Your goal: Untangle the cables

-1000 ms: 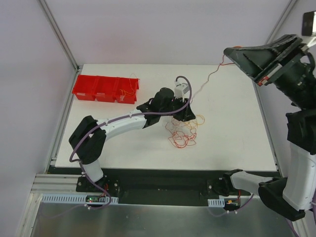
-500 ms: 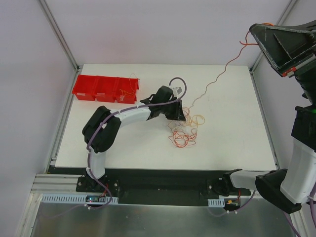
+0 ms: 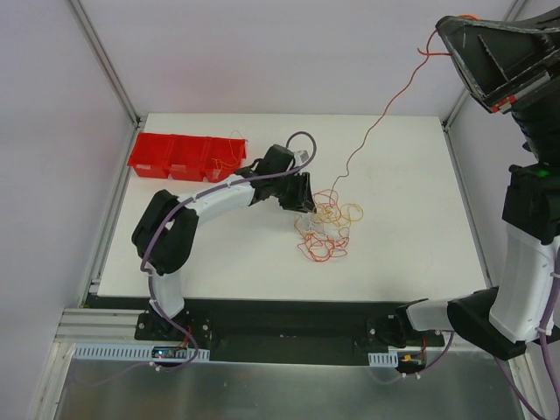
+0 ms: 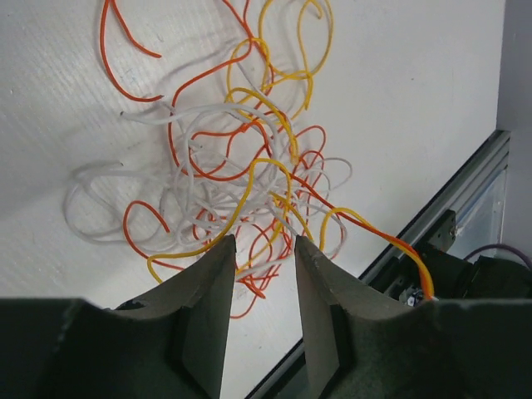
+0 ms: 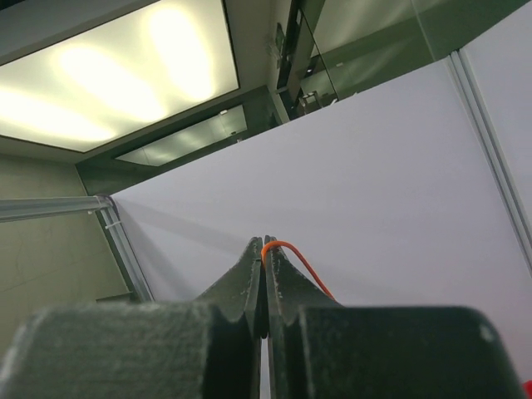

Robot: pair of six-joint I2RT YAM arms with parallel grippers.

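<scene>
Where the white table point(image 3: 411, 254) fills the top view, the right arm point(image 3: 529, 262) stands along its right edge, reared high above the far right corner. The left arm point(image 3: 210, 203) lies low and bent across the table's left half, reaching toward the middle. A red bin point(image 3: 171, 156) with three compartments sits at the far left corner. A few loose wires point(image 3: 229, 161), yellow and orange, lie in its right-hand compartment and poke over the rim.

The cables point(image 3: 325, 229) lie in one tangled heap on the table near centre, just right of the left arm's tip. From the left wrist the cables point(image 4: 241, 174) show as red, orange, yellow and white loops crossing over each other, flat on the surface.

One orange strand point(image 3: 385, 114) leaves the heap's far side and runs up and right through the air to the right gripper point(image 3: 442, 28). Right wrist view: right gripper point(image 5: 263, 243) has its jaws pressed together, clamped on the orange strand point(image 5: 291, 253), which curls out right at the tips.

The left gripper point(image 3: 302, 194) sits at the heap's left edge, pointing down at it. Left wrist view: left gripper point(image 4: 262, 245) has its jaws a narrow gap apart with nothing pinched, and the wires show beyond the gap. I cannot tell if the fingertips touch the wires.
</scene>
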